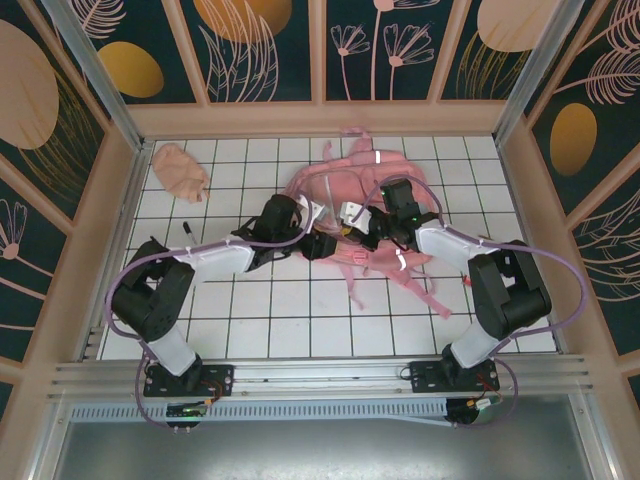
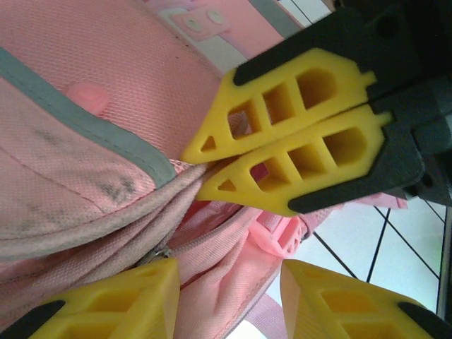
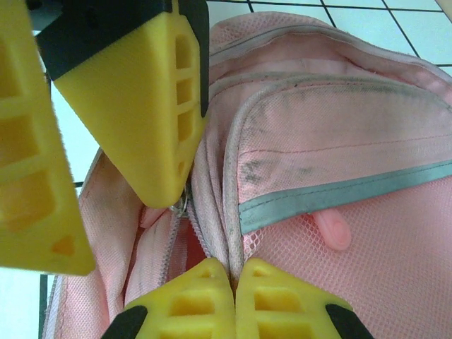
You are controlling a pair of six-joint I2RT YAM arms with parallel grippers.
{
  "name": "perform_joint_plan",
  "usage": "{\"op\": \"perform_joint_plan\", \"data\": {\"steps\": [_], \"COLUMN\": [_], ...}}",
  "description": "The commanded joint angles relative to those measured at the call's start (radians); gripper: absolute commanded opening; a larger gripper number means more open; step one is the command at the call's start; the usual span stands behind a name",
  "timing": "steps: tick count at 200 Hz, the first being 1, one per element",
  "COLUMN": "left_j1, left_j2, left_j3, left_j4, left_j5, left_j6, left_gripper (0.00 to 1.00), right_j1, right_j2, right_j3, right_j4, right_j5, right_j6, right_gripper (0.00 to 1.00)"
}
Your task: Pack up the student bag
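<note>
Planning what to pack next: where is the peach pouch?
In the top view, the peach pouch lies at the far-left corner of the table, apart from the student bag.

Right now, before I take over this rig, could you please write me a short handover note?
Left gripper: open, holding nothing, one fingertip beside the zip pull.
Right gripper: shut on a pocket edge of the student bag.
The bag lies mid-table; the peach pouch lies apart at the far left, outside it.
Done: nothing visibly packed. Left: open the bag, probably load the pouch, close the zip.
</note>
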Motion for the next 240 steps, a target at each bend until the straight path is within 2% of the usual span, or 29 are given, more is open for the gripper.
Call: {"op": "perform_joint_plan", "data": {"steps": [1,41,86,124,127,133,137,138,140,143,150,192,227,240], "left_j1": [0.01,0.013,0.018,0.019,0.019,0.018,0.019,0.019,0.019,0.019,0.018,0.026,0.046,0.051], "left_j2": [0.044,-0.021,-0.054,0.004,0.005,0.035,0.042,0.043,0.046,0.048,0.051,0.003,-0.049,-0.063], "left_j3": [0.042,0.053,0.001,0.04,0.041,0.042,0.042,0.042,0.042,0.042,0.042,-0.027,-0.086,-0.101], "left_j4": [-0.048,-0.135,-0.174,-0.16,-0.161,-0.161,-0.16,-0.16,-0.159,-0.158,-0.156,-0.083,-0.053,-0.041], "left_j5": [-0.133,-0.272,-0.299,-0.228,-0.222,-0.208,-0.198,-0.196,-0.191,-0.188,-0.183,-0.152,-0.125,-0.123], "left_j6": [-0.025,-0.045,-0.088,-0.053,-0.049,-0.038,-0.034,-0.033,-0.032,-0.032,-0.031,-0.062,-0.07,-0.063], "left_gripper": [0.41,0.42,0.45,0.45,0.45,0.44,0.44,0.44,0.44,0.44,0.44,0.44,0.43,0.43], "right_j1": [0.009,0.001,0.001,0.005,0.006,0.012,0.016,0.017,0.018,0.023,0.035,0.08,0.102,0.102], "right_j2": [-0.058,-0.067,-0.066,-0.062,-0.061,-0.06,-0.06,-0.059,-0.06,-0.058,-0.055,0.021,0.131,0.155], "right_j3": [0.035,0.034,0.034,0.034,0.032,0.029,0.024,0.023,0.022,0.02,0.014,0.018,0.047,0.048], "right_j4": [0.01,0.0,0.002,-0.01,-0.011,-0.009,-0.015,-0.017,-0.021,-0.028,-0.043,-0.041,0.027,0.054], "right_j5": [-0.123,-0.115,-0.127,-0.106,-0.097,-0.077,-0.067,-0.065,-0.057,-0.045,-0.007,0.112,0.332,0.367], "right_j6": [0.02,0.015,0.021,0.008,0.009,0.008,-0.001,-0.005,-0.012,-0.024,-0.052,-0.064,-0.032,-0.016], "right_gripper": [0.0,0.0,0.0,0.0,0.07,0.3,0.41,0.41,0.49,0.56,0.64,0.76,0.76,0.7]}}
